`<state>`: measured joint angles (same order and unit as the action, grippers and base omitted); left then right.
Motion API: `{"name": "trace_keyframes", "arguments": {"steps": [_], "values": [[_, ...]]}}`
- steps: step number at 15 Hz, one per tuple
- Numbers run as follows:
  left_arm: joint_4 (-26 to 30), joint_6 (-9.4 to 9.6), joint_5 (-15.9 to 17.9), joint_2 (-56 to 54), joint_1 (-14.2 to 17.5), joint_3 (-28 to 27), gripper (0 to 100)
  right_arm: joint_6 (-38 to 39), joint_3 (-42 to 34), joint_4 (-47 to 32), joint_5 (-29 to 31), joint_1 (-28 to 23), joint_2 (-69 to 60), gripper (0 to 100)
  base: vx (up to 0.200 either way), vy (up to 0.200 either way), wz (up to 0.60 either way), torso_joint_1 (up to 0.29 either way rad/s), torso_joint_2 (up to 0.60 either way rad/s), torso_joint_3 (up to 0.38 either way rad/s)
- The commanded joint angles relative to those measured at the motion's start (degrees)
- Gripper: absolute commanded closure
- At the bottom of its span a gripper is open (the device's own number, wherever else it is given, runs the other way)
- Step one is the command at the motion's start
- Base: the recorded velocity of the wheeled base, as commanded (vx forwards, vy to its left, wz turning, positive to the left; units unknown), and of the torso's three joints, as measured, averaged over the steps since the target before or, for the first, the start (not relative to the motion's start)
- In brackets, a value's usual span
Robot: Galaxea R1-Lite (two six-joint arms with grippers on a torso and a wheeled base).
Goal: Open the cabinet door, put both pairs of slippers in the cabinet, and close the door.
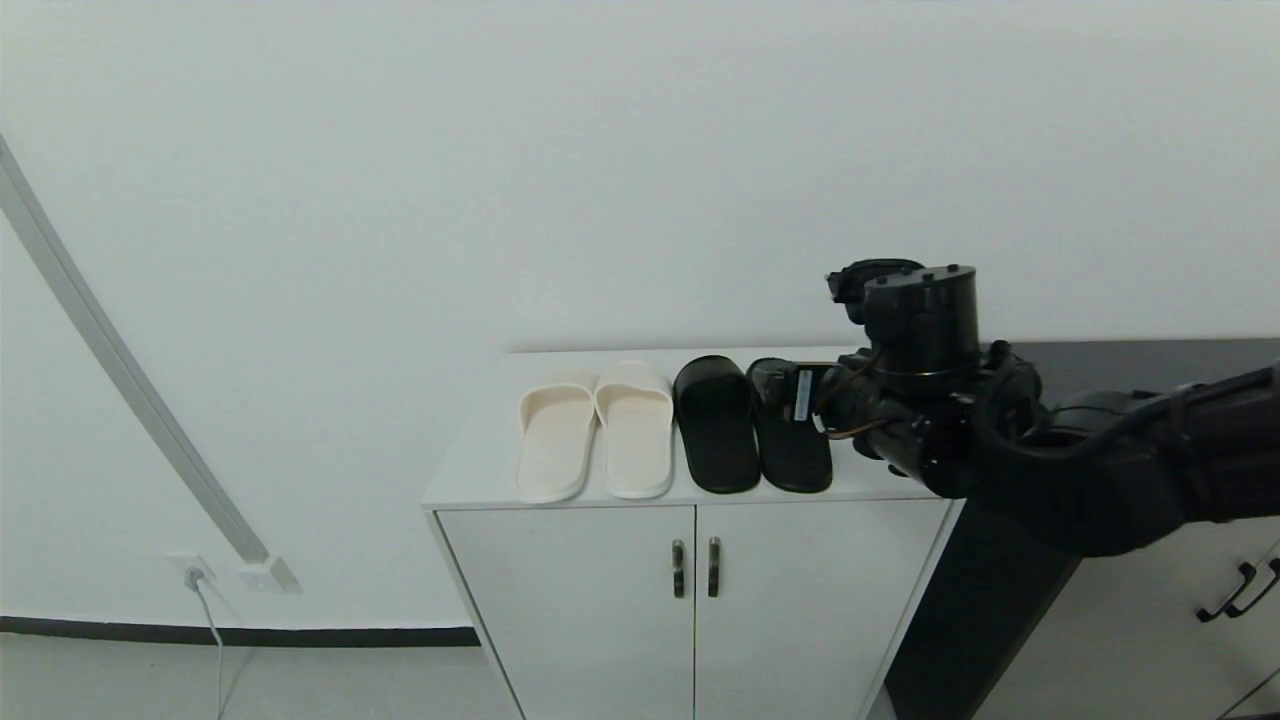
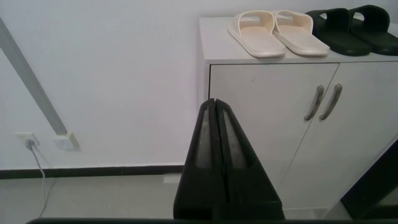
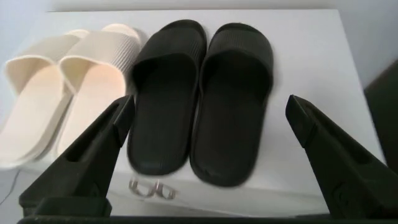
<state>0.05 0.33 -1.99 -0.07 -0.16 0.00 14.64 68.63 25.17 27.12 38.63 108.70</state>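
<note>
Head view: cabinet (image 1: 570,610) doors closed, handles (image 1: 694,567) meeting at centre. Cream slippers (image 1: 595,430) and black slippers (image 1: 755,425) side by side on cabinet top. Right gripper (image 1: 798,395) apparently over right-hand black slipper, mostly hidden by wrist.

Left wrist view: left gripper (image 2: 214,109) fingers pressed together, held low, facing cabinet's left front corner.

Right wrist view: right gripper fingers spread wide, straddling black slippers from above.

My right arm (image 1: 1050,470) hides the far end of the right black slipper (image 1: 795,450) and the right corner of the cabinet (image 1: 580,620) top. The cabinet's lower part runs off the head view's bottom edge. My right gripper (image 3: 209,106) covers part of the cream slippers (image 3: 93,81).
</note>
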Motion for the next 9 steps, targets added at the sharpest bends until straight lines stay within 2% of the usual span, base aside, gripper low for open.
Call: {"name": "trace_keyframes", "arguments": {"steps": [1,3,9], "values": [[0.0,0.02,0.1,0.1,0.0,0.0,100,-0.1,5.8,0.4,1.5,0.1,9.2,0,0.0,0.0,0.0,0.0,0.0,0.0],[0.0,0.02,0.0,0.1,0.0,0.0,100,-0.1,10.1,0.6,3.3,-0.2,14.2,0,0.0,0.0,0.0,0.0,0.0,0.0],[0.0,-0.07,0.0,0.1,0.0,0.0,100,-3.4,19.8,1.9,3.3,-1.4,23.1,0,0.0,0.0,0.0,0.0,0.0,0.0]]}}
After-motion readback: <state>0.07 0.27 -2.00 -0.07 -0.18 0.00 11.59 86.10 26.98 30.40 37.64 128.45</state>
